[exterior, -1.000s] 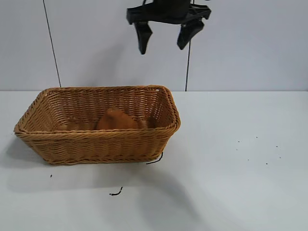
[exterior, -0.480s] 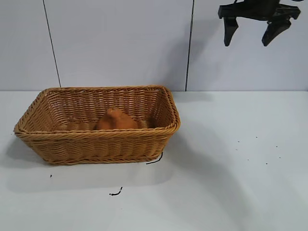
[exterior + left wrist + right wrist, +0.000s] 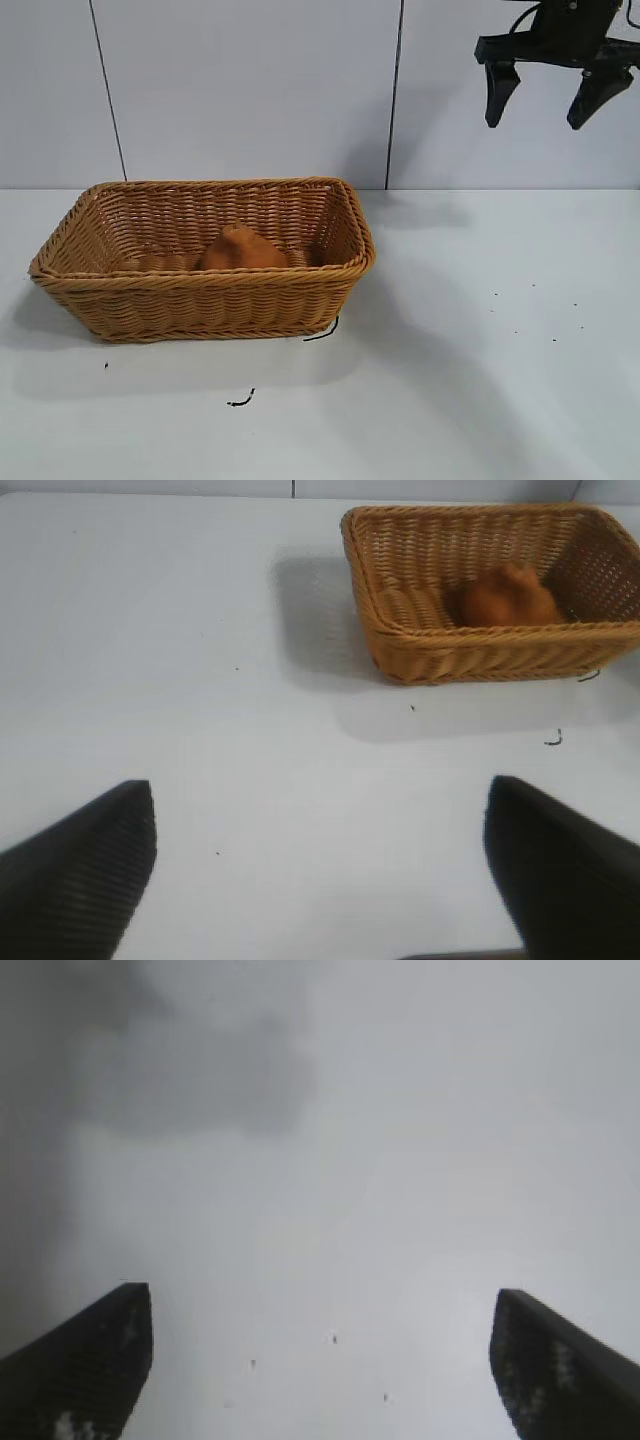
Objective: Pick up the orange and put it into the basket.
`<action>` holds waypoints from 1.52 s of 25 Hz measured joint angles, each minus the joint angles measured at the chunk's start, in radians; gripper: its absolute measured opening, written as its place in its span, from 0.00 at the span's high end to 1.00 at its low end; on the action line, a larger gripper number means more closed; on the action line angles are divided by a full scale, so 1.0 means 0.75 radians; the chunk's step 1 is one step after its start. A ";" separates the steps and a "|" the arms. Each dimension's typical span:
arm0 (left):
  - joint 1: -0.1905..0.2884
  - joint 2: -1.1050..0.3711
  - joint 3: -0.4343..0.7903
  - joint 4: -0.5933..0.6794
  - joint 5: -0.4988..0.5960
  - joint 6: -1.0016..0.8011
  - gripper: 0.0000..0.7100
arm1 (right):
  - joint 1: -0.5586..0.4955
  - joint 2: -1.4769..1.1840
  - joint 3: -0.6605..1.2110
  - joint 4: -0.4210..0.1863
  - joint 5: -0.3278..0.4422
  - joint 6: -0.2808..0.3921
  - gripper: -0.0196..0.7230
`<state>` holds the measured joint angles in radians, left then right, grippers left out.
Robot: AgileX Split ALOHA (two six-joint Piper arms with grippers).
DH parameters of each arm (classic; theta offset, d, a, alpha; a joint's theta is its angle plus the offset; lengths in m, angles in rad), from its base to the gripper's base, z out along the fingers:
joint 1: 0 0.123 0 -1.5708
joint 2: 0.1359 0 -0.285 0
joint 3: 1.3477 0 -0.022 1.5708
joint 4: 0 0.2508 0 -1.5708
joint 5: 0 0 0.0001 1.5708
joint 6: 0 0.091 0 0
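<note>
The orange [image 3: 238, 250] lies inside the tan wicker basket [image 3: 205, 276], which stands on the white table at the left. It also shows in the left wrist view [image 3: 508, 595] inside the basket [image 3: 500, 632]. My right gripper [image 3: 536, 122] hangs high above the right part of the table, well clear of the basket, open and empty; its view [image 3: 320, 1290] shows only bare table with small dark specks. My left gripper [image 3: 320, 783] is out of the exterior view, open and empty, above bare table with the basket far off.
A short dark strand [image 3: 240, 401] lies on the table in front of the basket, and another [image 3: 323, 331] at its front right corner. Small dark specks [image 3: 532, 285] dot the table at the right. A grey panelled wall stands behind.
My right gripper has swung from above the basket to the right, then dropped a little, staying open. The orange and the basket have not moved.
</note>
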<state>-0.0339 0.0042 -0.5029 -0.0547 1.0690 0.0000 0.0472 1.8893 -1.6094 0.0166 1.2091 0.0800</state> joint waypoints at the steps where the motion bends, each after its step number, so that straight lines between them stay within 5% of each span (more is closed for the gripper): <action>1: 0.000 0.000 0.000 0.000 0.000 0.000 0.10 | 0.000 -0.071 0.093 0.000 0.002 -0.002 0.09; 13: 0.000 0.000 0.000 0.000 0.000 0.000 0.10 | 0.000 -0.931 0.934 0.001 0.002 -0.035 0.09; 23: 0.000 0.000 0.000 0.000 0.000 0.000 0.10 | 0.000 -1.634 1.452 0.001 -0.243 -0.072 0.09; 38: 0.000 0.000 0.000 0.000 0.000 0.000 0.10 | 0.000 -2.498 1.476 0.000 -0.260 -0.076 0.09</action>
<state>-0.0339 0.0042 -0.5029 -0.0547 1.0690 0.0000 0.0472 0.0159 -0.5025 0.0169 1.0145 0.0230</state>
